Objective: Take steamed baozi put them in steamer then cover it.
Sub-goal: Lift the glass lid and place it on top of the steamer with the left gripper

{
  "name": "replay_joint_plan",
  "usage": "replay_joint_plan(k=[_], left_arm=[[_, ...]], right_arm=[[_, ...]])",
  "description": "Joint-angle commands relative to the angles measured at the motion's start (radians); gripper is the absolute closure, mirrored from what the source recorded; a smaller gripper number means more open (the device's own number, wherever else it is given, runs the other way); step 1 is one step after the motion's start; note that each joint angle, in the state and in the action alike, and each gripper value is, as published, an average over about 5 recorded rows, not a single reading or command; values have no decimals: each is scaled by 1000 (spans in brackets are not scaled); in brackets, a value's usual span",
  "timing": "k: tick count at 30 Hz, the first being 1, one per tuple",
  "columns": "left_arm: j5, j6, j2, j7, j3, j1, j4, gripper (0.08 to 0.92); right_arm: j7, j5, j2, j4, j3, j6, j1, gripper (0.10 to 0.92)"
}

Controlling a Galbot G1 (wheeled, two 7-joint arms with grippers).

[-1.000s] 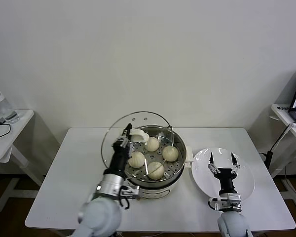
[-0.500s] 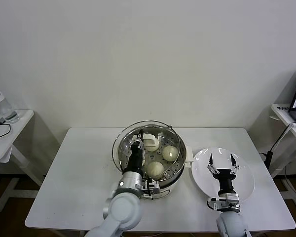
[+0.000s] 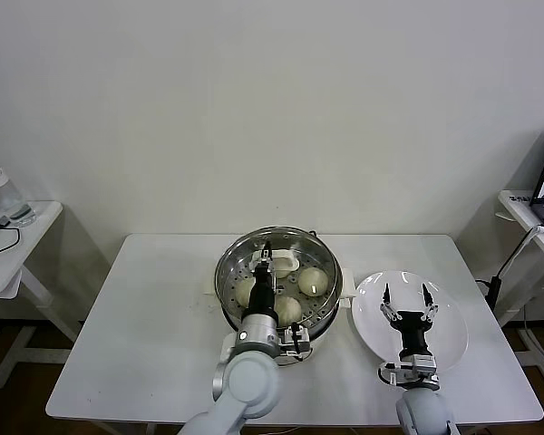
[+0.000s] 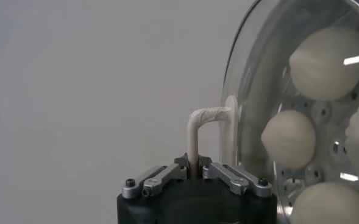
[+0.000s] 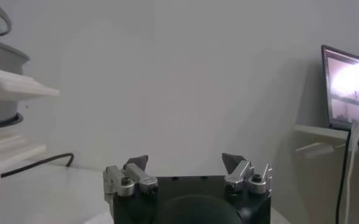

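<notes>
Four baozi (image 3: 314, 280) sit in the steamer (image 3: 228, 272); left gripper (image 3: 266, 260) clamps the glass lid's handle (image 4: 205, 122) (lowering, I'd judge), right gripper (image 3: 409, 294) gapes at three o'clock.

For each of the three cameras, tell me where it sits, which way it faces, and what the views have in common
Head view: from the robot's head, looking down at the white table, the steamer and the plate; both arms show.
Left wrist view: on the left arm, facing the glass lid; the left gripper pinches the lid handle.
Right wrist view: on the right arm, facing the wall; the right gripper is open.
Shared: head and left wrist views both show the baozi under the lid.
</notes>
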Motion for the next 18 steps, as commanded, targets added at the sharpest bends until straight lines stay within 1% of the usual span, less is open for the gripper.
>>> replay_joint_plan(k=[1,18], left_arm=[[46,6,-32,12,11,-6,29,811],[123,-39,-38,6,22,5,46,811]], right_arm=[[1,-6,0,-5,2,3,2,203],[1,-14,2,-9,4,8,4,203]])
